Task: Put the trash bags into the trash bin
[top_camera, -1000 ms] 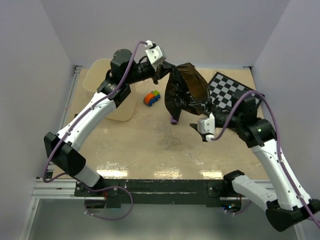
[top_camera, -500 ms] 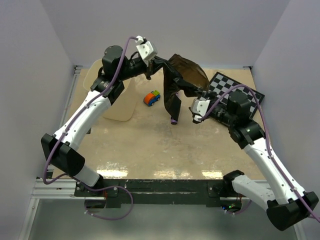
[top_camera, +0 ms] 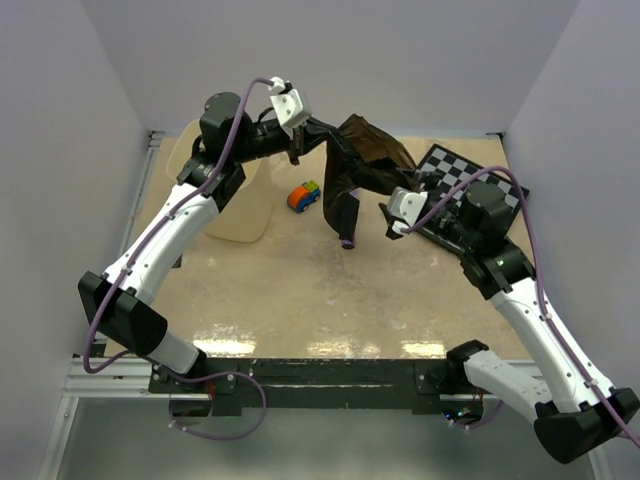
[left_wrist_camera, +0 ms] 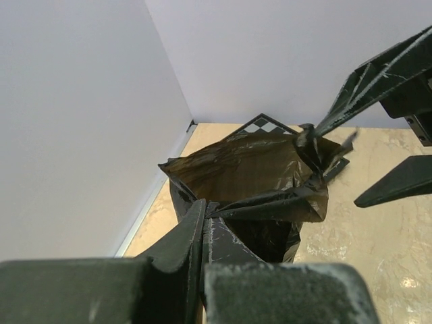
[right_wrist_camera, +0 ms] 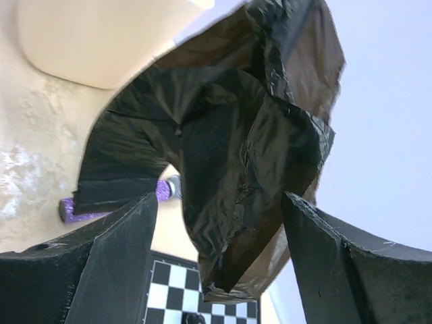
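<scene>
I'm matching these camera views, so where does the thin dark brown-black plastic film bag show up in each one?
Top external: dark brown-black plastic film bag, upper centre.
Left wrist: bag, centre.
Right wrist: bag fills the middle.
Shared landmark: black-and-white chequered board.

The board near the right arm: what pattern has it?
The board is black-and-white chequered, clearest in the top external view.

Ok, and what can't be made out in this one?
- Trash bin: inside and most of the rim, top view, under the left arm.
- Purple cylinder: top view, only its end shows under the trash bag.
- Right hand: open, but contact with the bag is unclear in every view; folds hide it.
</scene>
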Action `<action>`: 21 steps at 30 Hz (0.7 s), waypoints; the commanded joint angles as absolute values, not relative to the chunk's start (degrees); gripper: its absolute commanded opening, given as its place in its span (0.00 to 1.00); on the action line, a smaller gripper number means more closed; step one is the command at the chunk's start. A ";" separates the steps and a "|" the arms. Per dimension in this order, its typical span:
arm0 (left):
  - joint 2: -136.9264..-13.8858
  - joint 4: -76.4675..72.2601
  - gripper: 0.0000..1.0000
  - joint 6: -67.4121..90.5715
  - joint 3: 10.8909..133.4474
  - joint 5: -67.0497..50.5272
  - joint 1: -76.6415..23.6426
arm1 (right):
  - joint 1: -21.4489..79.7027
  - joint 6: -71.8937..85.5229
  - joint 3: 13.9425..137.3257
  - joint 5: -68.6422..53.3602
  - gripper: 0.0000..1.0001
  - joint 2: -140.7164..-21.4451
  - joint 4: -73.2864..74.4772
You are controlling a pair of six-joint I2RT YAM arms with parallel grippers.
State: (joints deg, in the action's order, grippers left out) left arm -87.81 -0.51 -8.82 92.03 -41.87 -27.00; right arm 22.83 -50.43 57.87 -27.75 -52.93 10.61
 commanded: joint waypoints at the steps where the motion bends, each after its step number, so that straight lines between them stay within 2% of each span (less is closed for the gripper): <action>1: -84.73 -1.58 0.00 -9.49 91.32 -44.29 -25.84 | 22.68 -46.59 58.80 -21.72 0.78 -52.12 4.50; 11: -84.55 -3.51 0.00 -7.30 90.79 -46.40 -24.08 | 22.50 -43.06 55.55 -17.40 0.81 -52.47 1.58; 17: -84.90 -4.30 0.00 -6.68 91.05 -48.51 -23.82 | 22.59 -45.09 53.79 -23.45 0.82 -54.57 1.93; 19: -85.08 -4.48 0.00 -6.50 91.23 -49.65 -23.73 | 22.59 -45.79 54.05 -24.69 0.77 -57.11 2.28; 21: -85.17 -4.13 0.00 -6.59 91.06 -50.45 -23.56 | 22.59 -45.79 54.66 -24.96 0.67 -59.40 2.02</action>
State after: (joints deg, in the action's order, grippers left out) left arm -86.63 -1.63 -7.94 91.02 -47.05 -24.36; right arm 22.76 -45.08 53.93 -22.37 -56.03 3.70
